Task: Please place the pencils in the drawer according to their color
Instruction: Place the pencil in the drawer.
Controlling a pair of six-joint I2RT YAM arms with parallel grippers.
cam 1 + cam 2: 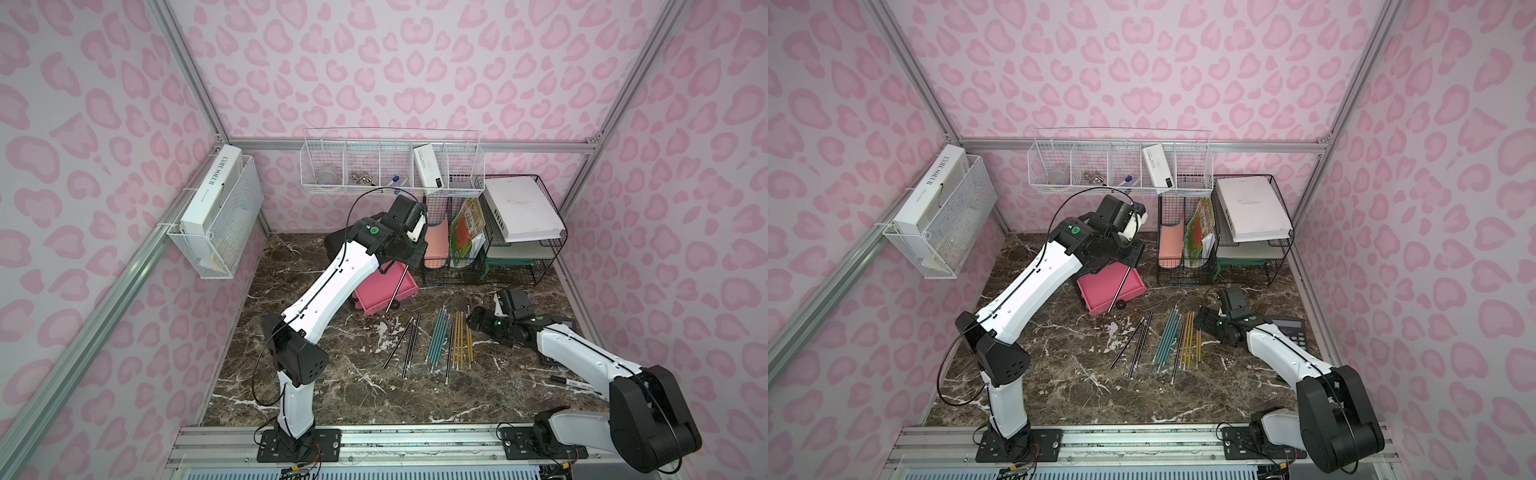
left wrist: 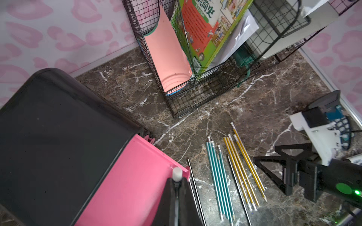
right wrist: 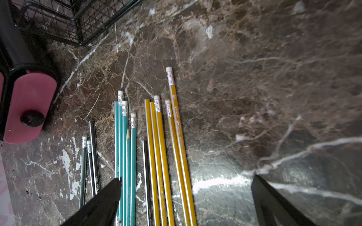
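Left gripper [image 2: 177, 182] pinches a black pencil [image 1: 396, 291] slanting over the open pink drawer [image 1: 374, 293]. If released like this, it may tip over the front rim. Right gripper [image 3: 187, 178], spread, hovers over pencils [image 1: 440, 338] at the tabletop's [image 1: 332, 374] middle.

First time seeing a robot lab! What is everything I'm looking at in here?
black pencils: four, on the brown marble tabletop
held black pencil: one, above the open pink drawer
teal pencils: five, tabletop, middle group
yellow pencils: five, tabletop, nearest the right arm
black cabinet: one, pink drawers, rear of tabletop
black wire-mesh rack: one, rear right, holding books
white wire baskets: two, rear and left walls
dark calculator: one, right edge
white marker with black cap: one, by the right arm
left gripper: shut on the held black pencil
right gripper: open, by the yellow pencils
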